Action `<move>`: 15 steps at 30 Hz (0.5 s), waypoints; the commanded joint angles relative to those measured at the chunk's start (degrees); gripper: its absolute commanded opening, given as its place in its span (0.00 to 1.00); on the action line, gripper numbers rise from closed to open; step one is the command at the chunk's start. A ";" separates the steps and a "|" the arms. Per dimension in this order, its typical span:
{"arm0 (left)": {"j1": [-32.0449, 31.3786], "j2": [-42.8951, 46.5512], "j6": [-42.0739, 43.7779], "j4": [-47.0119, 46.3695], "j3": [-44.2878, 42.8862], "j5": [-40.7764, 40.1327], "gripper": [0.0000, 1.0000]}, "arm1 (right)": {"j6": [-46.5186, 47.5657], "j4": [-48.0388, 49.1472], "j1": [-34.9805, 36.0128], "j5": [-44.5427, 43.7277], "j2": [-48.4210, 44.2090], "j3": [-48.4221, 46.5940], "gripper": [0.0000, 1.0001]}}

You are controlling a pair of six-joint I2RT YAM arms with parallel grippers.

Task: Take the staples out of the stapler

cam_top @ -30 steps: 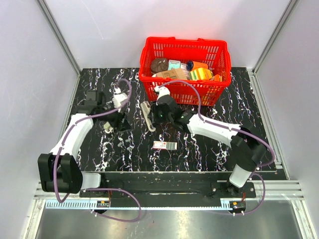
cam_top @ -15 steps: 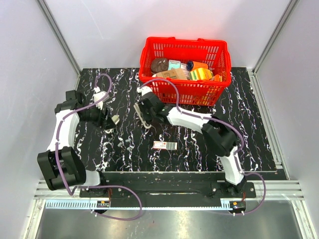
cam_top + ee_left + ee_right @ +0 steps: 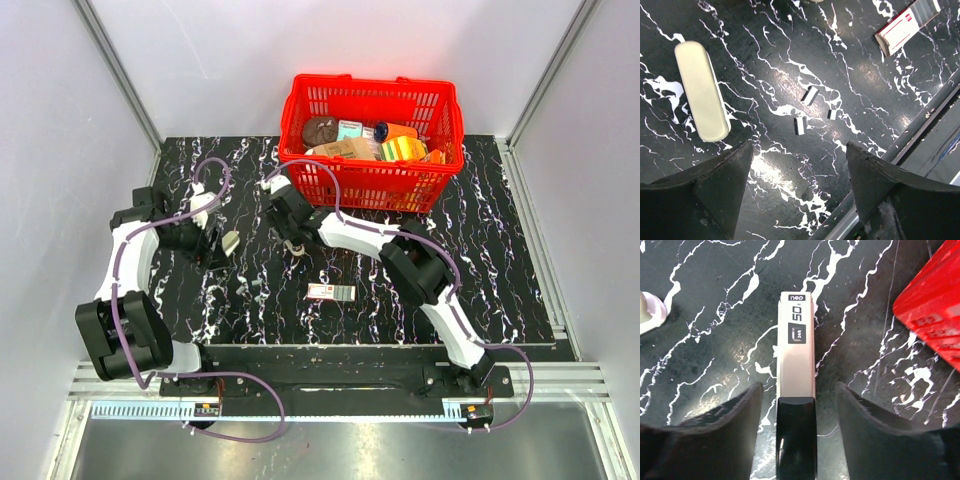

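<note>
The stapler (image 3: 796,365) lies flat on the black marbled table, a silver strip with a black rear part. My right gripper (image 3: 798,386) is open and straddles it, one finger on each side, not touching. In the top view the right gripper (image 3: 289,224) covers most of the stapler (image 3: 296,244). My left gripper (image 3: 799,147) is open and empty above the table. Three small staple pieces (image 3: 810,95) lie ahead of it. In the top view the left gripper (image 3: 214,250) is left of the stapler.
A stubby pale beige piece (image 3: 702,90) lies by the left gripper, also in the top view (image 3: 230,241). A small white-and-red labelled box (image 3: 331,292) lies mid-table. A red basket (image 3: 440,180) of items stands behind. The table's front rail (image 3: 920,135) is close.
My right gripper has swung left from beside the stapler to over it. My left gripper has drawn back to the left, away from the pale beige piece.
</note>
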State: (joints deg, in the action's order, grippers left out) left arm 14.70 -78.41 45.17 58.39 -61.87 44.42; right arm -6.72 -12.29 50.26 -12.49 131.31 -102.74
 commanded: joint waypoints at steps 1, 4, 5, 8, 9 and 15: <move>0.33 -0.43 2.82 -0.29 1.48 -2.58 0.79 | 2.94 5.51 0.45 -0.35 -5.87 1.03 0.75; 0.42 -0.08 2.47 -1.09 2.45 -3.12 0.79 | 4.87 7.28 0.45 3.34 -10.18 4.47 0.86; 0.42 0.01 2.73 -1.09 2.63 -2.68 0.79 | 5.22 7.37 0.45 4.74 -11.58 5.52 0.87; -0.63 -0.16 3.87 -1.09 3.50 -2.67 0.77 | 4.79 9.30 0.45 7.04 -15.63 10.17 0.82; -1.51 -0.42 4.05 -1.17 3.94 -3.29 0.76 | 4.35 10.44 0.45 7.13 -17.29 13.15 0.79; -11.52 -0.95 0.37 -9.24 8.16 -11.98 0.75 | 1.10 16.33 0.45 4.49 -27.23 24.93 0.74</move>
State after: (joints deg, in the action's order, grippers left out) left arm 8.62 -78.87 46.61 55.27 -55.83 37.98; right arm -3.46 -2.92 50.26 -7.46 111.35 -83.37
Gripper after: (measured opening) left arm 0.751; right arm 0.754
